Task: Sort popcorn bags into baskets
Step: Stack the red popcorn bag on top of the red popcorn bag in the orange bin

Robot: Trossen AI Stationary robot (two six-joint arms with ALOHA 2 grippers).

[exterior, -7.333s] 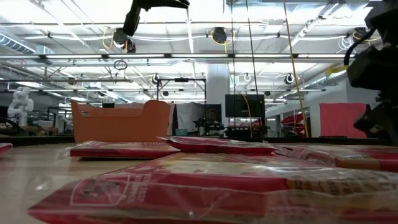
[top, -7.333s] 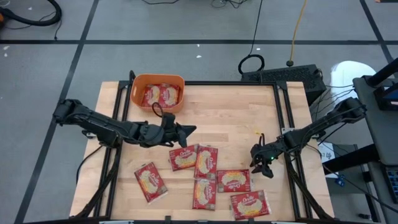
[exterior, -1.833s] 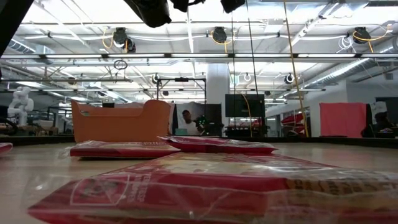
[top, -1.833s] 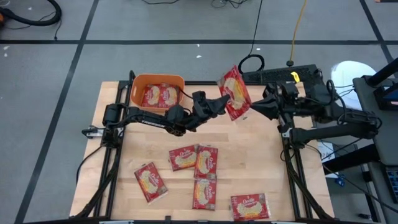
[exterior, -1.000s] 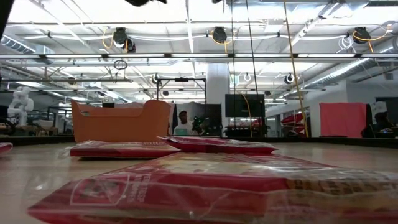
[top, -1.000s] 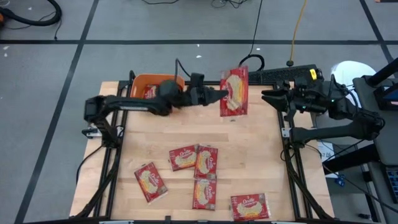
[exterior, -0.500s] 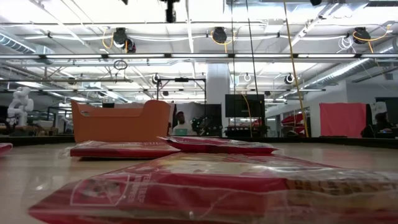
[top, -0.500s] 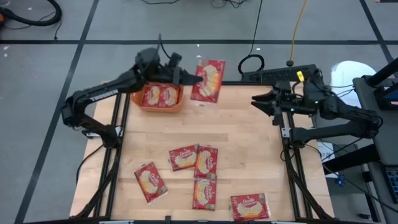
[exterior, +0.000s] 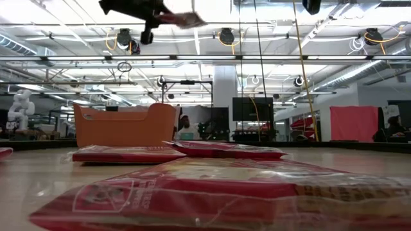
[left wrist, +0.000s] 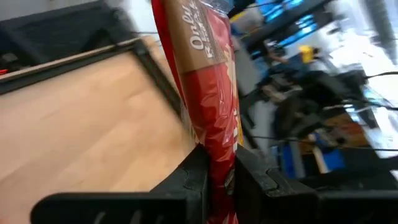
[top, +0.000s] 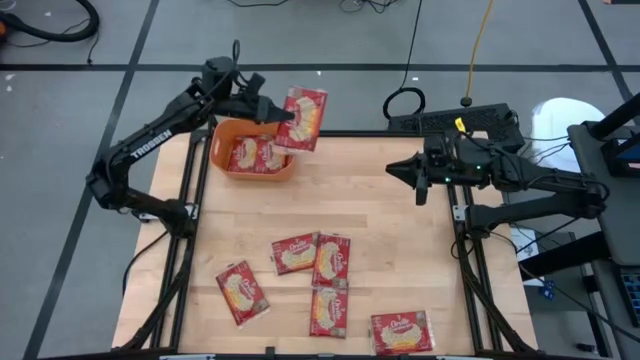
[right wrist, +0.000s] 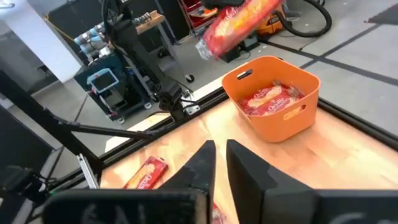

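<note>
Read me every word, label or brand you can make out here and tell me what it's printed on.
"TROSSEN": white letters on the dark left arm.
"Orville": on the flat red popcorn bags on the table and in the orange plastic tub; their smaller print is too small to read.

Left arm: dark, long, stretched out high above the far left corner of the pale wooden table (top: pixel 380 210).
Left gripper (top: pixel 277 113): its two dark fingers are pressed tight on a flat red popcorn bag (top: pixel 302 118) and hold it up in the air.
Right arm: dark, reaching in sideways over the right edge of the table.
Right gripper (top: pixel 394 167): points toward the left arm, fingers close together with a thin gap, nothing between them.
</note>
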